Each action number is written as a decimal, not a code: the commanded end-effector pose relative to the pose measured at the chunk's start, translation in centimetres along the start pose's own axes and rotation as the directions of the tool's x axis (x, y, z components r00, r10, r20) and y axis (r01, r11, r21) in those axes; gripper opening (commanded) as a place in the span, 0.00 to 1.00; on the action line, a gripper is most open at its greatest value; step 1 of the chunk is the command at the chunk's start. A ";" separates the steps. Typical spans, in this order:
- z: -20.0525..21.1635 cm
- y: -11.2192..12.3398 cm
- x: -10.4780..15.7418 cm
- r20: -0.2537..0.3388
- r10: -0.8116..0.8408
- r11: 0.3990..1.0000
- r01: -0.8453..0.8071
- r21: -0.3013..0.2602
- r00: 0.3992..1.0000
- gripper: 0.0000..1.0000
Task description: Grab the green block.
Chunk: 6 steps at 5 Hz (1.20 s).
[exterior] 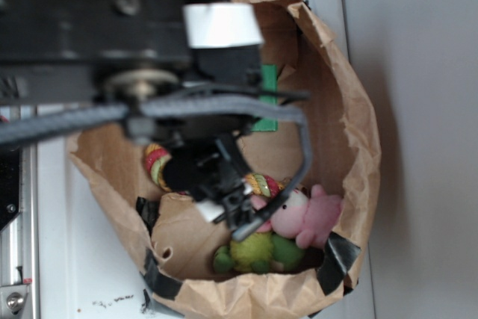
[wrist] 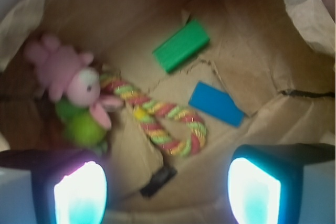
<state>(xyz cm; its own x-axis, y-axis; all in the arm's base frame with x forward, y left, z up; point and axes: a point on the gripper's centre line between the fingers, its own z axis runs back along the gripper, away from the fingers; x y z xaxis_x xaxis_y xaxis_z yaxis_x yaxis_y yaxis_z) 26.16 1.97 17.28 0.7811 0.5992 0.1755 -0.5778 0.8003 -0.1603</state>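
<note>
Paper forms the whole workspace here: a brown paper bag (exterior: 351, 132), its walls rolled down and taped at the corners, holds everything loosely so nothing can slide off the white table (exterior: 82, 274). In the wrist view we find the green block (wrist: 181, 45) lying flat on the bag floor toward the far side, a little right of centre, apart from the other things. The blue block (wrist: 216, 103) lies nearer and to its right, not touching it. A braided rope toy (wrist: 157, 119) curls across the middle, and a pink plush bunny (wrist: 68, 77) sits at the left against a lime-green fuzzy ball (wrist: 81, 127).

In the exterior view the arm reaches in from above, its dark body and cable hiding much of the bag; only a strip of the green block shows beside it. The gripper (wrist: 167, 187) hangs above the bag floor, pointing down, jaws spread wide with nothing between them. Its two fingertips (wrist: 80, 192) frame the bottom of the wrist view, the rope toy roughly below the gap.

We judge the grab not yet begun: the gripper would need to travel farther in to stand over the block, then descend.
</note>
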 end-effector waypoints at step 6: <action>-3.3 4.3 0.6 0.128 0.278 0.958 -0.284 0.032 0.952 1.00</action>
<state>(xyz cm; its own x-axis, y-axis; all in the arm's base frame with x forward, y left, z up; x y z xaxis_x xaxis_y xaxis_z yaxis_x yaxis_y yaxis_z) 24.67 4.60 11.48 0.5767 0.7919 0.2010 -0.7827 0.6060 -0.1420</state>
